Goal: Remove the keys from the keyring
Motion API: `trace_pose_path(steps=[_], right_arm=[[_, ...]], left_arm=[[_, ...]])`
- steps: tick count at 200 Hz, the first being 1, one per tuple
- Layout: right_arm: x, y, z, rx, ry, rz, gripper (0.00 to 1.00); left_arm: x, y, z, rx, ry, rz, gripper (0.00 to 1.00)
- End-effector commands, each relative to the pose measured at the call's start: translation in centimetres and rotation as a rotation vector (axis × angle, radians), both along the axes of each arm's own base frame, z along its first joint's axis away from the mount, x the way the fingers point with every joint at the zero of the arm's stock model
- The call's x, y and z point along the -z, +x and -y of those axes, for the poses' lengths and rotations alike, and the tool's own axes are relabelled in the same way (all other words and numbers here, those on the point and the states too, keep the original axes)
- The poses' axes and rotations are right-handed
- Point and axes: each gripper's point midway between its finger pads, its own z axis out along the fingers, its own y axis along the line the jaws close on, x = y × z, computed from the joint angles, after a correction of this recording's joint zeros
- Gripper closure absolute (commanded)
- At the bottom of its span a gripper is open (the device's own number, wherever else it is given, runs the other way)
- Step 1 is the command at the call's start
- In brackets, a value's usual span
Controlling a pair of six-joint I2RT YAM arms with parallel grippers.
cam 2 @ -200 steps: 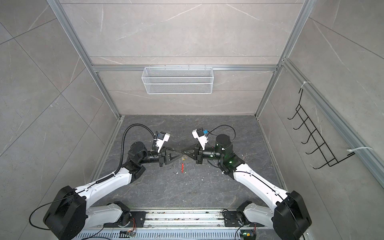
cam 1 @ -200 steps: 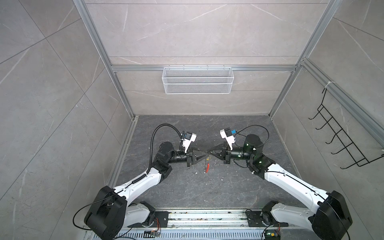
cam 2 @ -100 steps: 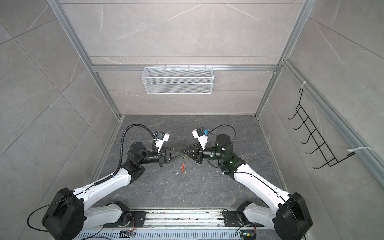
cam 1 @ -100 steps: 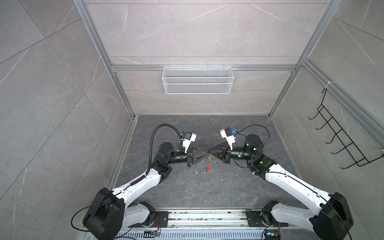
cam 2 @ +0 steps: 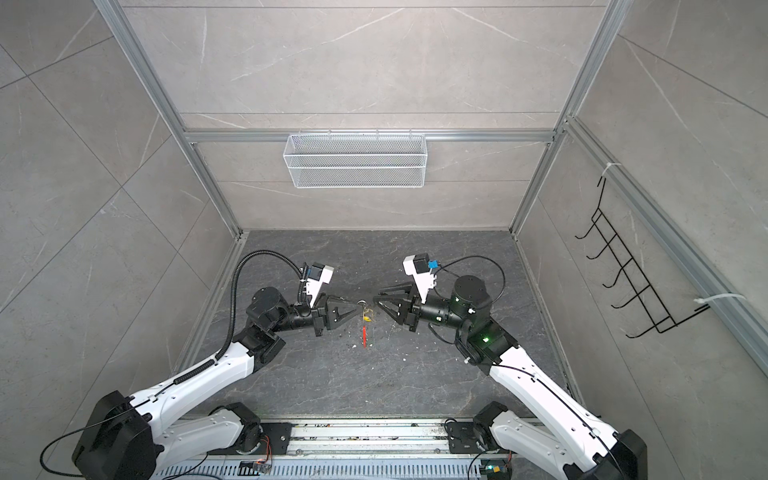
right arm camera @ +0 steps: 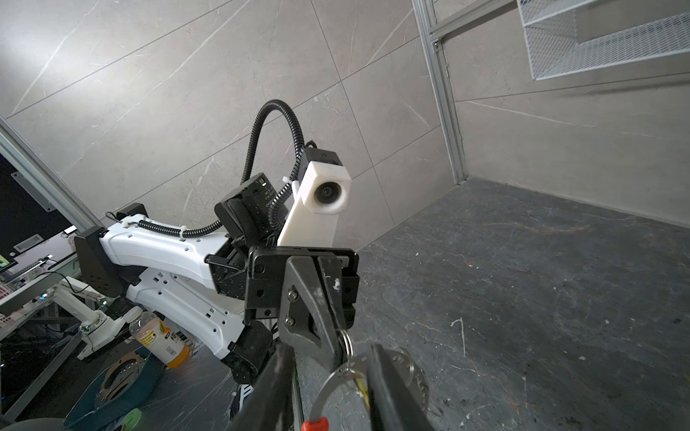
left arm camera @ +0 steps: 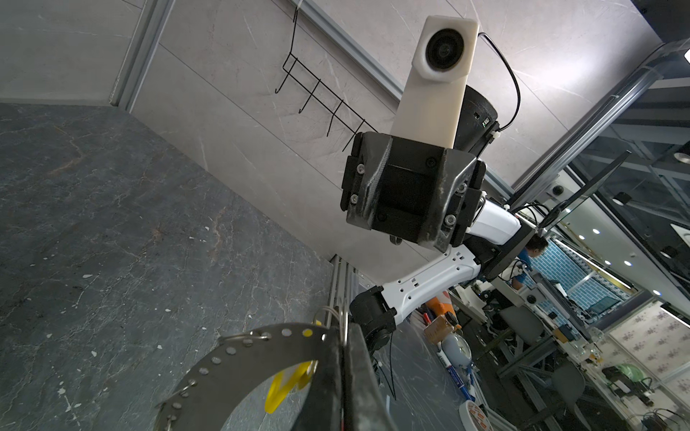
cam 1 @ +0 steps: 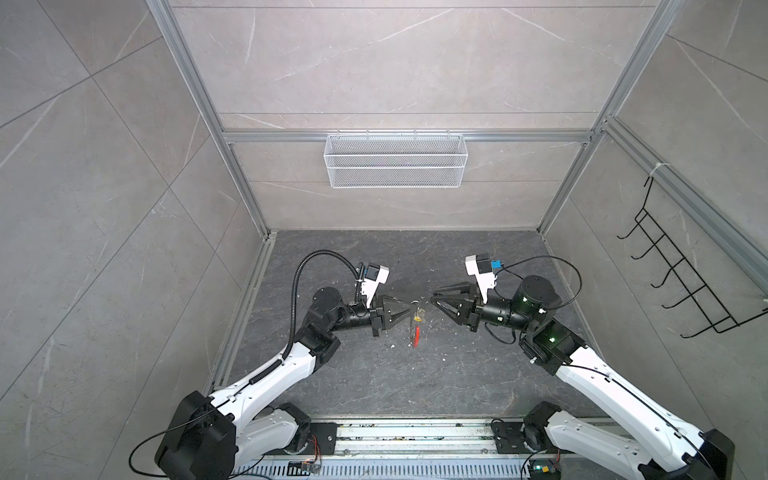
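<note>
One change at the keyring [left arm camera: 239, 358]: right jaws, shut a second ago, now spread just beside it, holding nothing; left jaws pinching it, yellow key [left arm camera: 278, 392] still threaded on, so probably a regrasp coming.

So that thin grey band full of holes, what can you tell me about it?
The keyring is a thin, curved grey band, metal by its look, dotted with holes, with a red plastic segment at its low end. It hangs down, pinched near the top by the shut left claw. Small wire rings and a yellow key head hang on it.
</note>
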Motion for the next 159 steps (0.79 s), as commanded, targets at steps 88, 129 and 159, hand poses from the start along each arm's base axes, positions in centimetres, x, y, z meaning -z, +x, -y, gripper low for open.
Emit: trace_pose_path(steps=[88,129,159], right_arm=[[0.1,-1.4,-2.0,-0.160,0.014,-0.056,0.77],[0.5,-1.4,-2.3,-0.155,0.000,-0.062,0.82],[1.0,-1.2,-2.6,-0.151,-0.016,-0.075,0.84]], left_arm=[[-3.2,-1.8,-0.1,0.030,-0.061,0.128,1.00],[-3.1,-1.8,0.0,0.028,-0.059,0.130,1.00],[-3.2,-1.9,-0.1,0.025,-0.060,0.134,1.00]])
